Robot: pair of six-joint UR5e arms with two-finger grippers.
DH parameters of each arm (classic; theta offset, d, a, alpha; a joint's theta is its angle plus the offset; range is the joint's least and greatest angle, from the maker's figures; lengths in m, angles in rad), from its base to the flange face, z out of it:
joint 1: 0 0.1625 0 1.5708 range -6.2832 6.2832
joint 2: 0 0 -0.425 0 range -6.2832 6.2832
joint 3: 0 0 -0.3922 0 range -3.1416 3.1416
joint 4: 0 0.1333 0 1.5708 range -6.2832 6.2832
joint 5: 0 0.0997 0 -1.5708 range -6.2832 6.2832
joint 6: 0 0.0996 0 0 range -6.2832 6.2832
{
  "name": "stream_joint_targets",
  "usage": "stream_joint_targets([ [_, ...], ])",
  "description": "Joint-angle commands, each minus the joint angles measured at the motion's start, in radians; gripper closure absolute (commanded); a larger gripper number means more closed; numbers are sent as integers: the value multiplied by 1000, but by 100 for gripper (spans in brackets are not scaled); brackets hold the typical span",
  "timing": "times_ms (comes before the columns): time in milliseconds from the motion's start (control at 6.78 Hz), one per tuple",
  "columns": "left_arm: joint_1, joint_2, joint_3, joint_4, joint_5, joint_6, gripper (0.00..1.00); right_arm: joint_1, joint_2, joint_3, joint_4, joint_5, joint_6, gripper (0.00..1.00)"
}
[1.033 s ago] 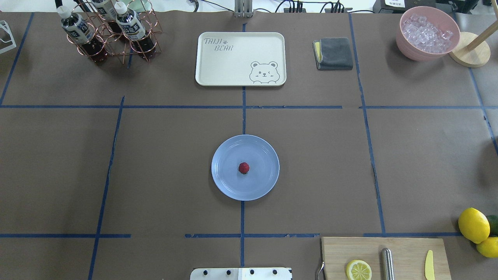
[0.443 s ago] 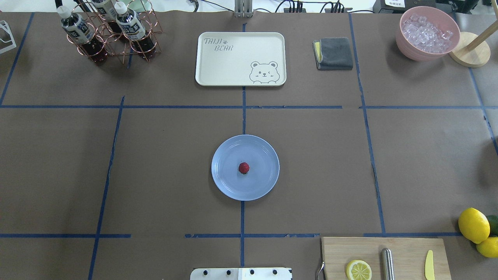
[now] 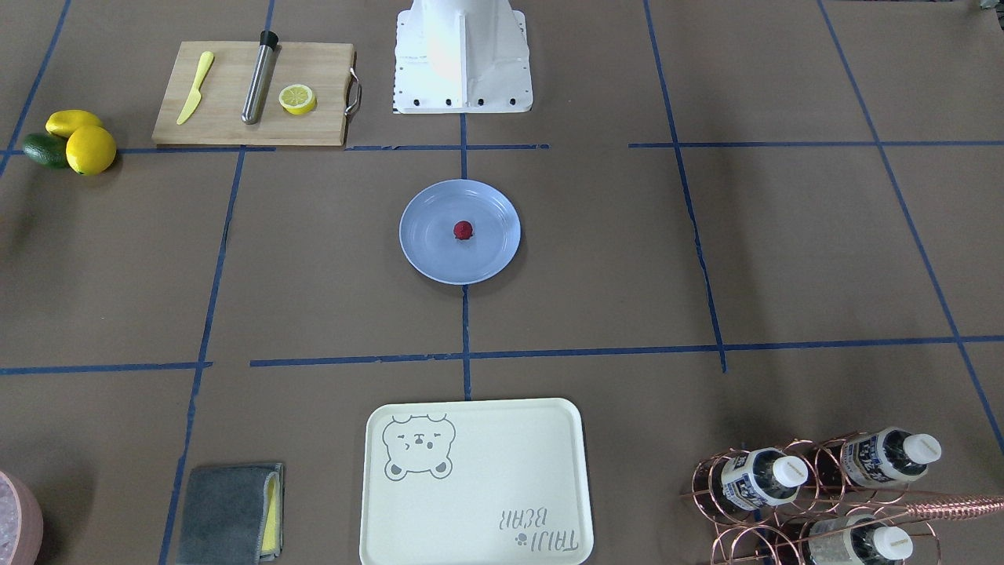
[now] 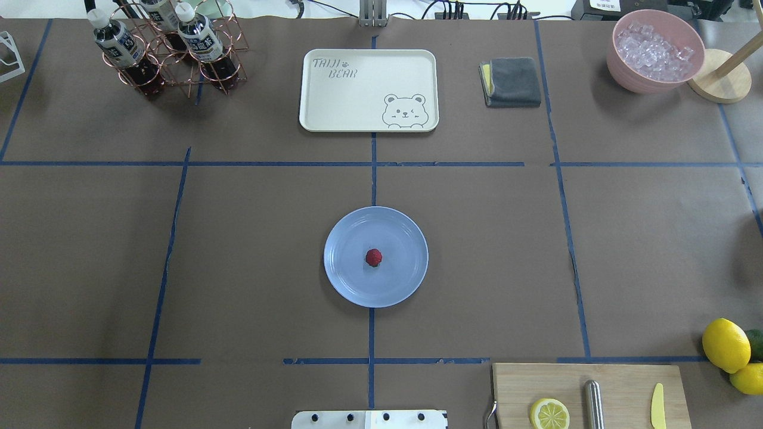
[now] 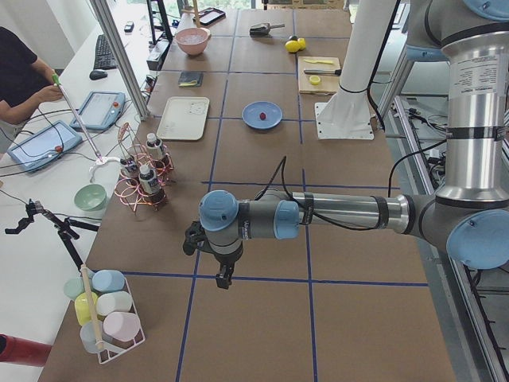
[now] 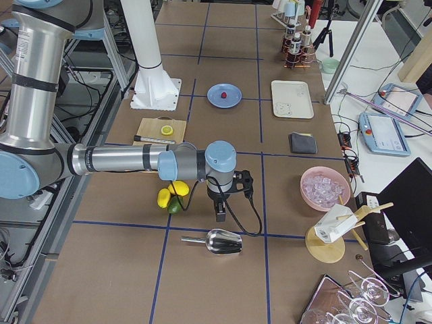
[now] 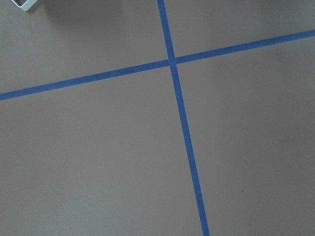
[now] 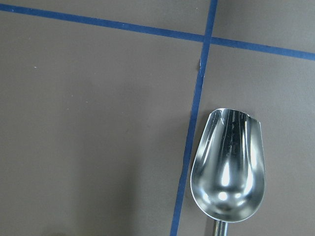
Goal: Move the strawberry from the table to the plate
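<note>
1. On brown taped table (image 4: pixel 238 268) centre: tiny dark-red bumpy strawberry (image 4: pixel 374 257) sits mid round glossy light-blue plate (image 4: pixel 349 286), unmoved since a second ago; placement looks done.
2. Near opposite table ends: left gripper (image 5: pixel 225 278), right gripper (image 6: pixel 221 213); released or clenched, can't tell.

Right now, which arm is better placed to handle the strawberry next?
Neither clearly: the strawberry already lies on the plate, and the left gripper and the right gripper hang far from it, toward opposite ends of the table.

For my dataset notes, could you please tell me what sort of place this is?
Probably a robot-testing lab: the left arm and right arm reach over a table gridded with blue tape, beside a bench with control tablets.
</note>
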State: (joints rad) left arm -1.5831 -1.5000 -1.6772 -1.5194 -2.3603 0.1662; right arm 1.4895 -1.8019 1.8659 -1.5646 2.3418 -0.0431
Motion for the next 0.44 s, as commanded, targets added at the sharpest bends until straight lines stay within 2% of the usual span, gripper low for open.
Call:
stream_joint_targets([
  [0,-1,9,-7,-17,-1,-135,0,0,0,1,0,-2,3,0],
  [295,-2,21,-10,-41,-7,-137,0,0,-10,2,-2,1,5,0],
])
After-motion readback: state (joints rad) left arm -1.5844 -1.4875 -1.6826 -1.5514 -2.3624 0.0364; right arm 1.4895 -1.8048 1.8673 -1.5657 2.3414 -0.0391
